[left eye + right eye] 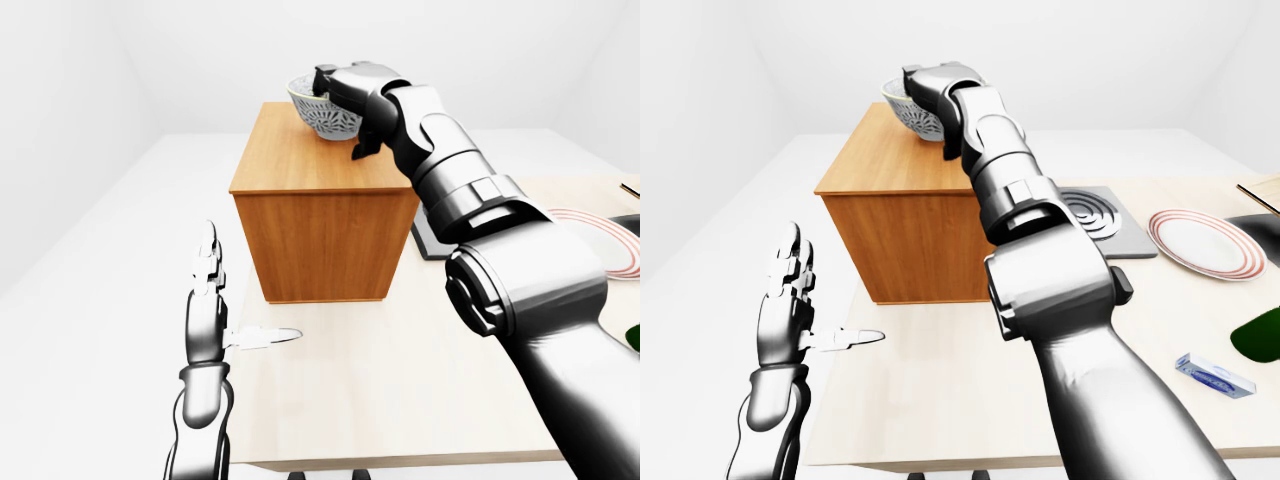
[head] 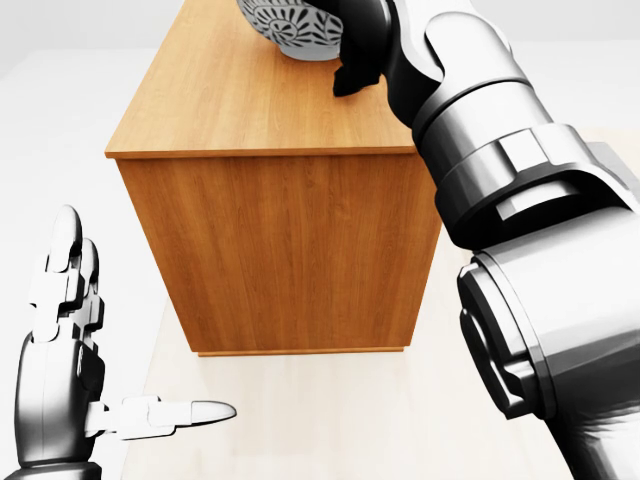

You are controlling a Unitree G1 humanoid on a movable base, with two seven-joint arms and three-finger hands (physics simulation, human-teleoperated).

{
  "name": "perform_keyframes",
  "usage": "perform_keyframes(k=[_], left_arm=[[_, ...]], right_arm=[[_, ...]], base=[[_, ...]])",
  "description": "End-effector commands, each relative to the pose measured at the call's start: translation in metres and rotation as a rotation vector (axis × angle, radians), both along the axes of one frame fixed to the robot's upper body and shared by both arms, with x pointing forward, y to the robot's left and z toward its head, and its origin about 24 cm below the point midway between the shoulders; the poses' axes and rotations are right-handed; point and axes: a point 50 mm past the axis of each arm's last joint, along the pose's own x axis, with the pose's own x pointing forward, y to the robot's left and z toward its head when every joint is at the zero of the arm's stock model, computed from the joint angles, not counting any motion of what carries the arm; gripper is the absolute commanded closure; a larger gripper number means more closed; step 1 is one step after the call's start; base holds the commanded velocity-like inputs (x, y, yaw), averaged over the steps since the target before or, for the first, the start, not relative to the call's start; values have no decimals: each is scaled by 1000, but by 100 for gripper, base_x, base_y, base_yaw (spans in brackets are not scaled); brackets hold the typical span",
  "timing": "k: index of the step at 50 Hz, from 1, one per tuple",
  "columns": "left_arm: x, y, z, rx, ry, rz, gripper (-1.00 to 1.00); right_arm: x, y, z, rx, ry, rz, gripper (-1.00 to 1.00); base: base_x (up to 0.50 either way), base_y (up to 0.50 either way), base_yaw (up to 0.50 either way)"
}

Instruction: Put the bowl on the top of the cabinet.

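A grey-and-white patterned bowl (image 1: 320,115) is at the far end of the wooden cabinet's top (image 1: 285,160), tilted; I cannot tell whether it touches the wood. My right hand (image 1: 330,88) reaches over the cabinet from the right and is shut on the bowl's rim. The bowl also shows at the top of the head view (image 2: 290,28). My left hand (image 1: 245,290) is open and empty, fingers up and thumb out, low at the left beside the cabinet's near face (image 2: 280,250).
The cabinet stands on a light wooden table (image 1: 380,370). To its right are a dark hob plate (image 1: 1100,215), a red-rimmed plate (image 1: 1200,243), a small clear blue box (image 1: 1213,374) and a dark green thing (image 1: 1260,335).
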Motion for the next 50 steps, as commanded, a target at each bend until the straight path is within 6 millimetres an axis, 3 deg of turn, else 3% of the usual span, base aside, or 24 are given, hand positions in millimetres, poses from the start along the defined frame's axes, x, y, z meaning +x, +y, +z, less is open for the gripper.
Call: perform_keyframes(k=[1,7,10,11,19,20,23,29,34,50], left_arm=[[1,0,0,-1,1,1,-100],[1,0,0,0,0,-1,-100],[1,0,-1,-1,3,-2,-100],[1,0,-1,-1,4,-2,-100],[1,0,-1,-2,6,-5,-100],[0,0,-1,-2,3,-5,-100],[0,0,0,-3,2,-5,-100],[0,-2,-3,-2,13,-11,-100],[-2,-2,-3,-2,16,-12,-100],[2,-1,-5,-5,22,-7,-100]], right_arm=[[0,0,-1,2,15,2,-100],[-1,-5,13,11,-2,-9,-100],[-5,-14,35,16,-35,-30,-100],[-9,-20,53,23,-68,-44,-100],[-39,-56,133,48,-203,-127,-100],[-49,-67,151,45,-241,-158,-100],[-70,-82,182,53,-308,-197,-100],[-78,-130,187,25,-295,-354,-100],[-83,-152,188,11,-293,-427,-100],[-93,-179,195,-17,-417,-532,-100]], base=[[0,0,0],[0,0,0],[0,0,0],[0,0,0],[0,0,0],[0,0,0],[0,0,0],[0,0,0],[0,0,0],[0,0,0]])
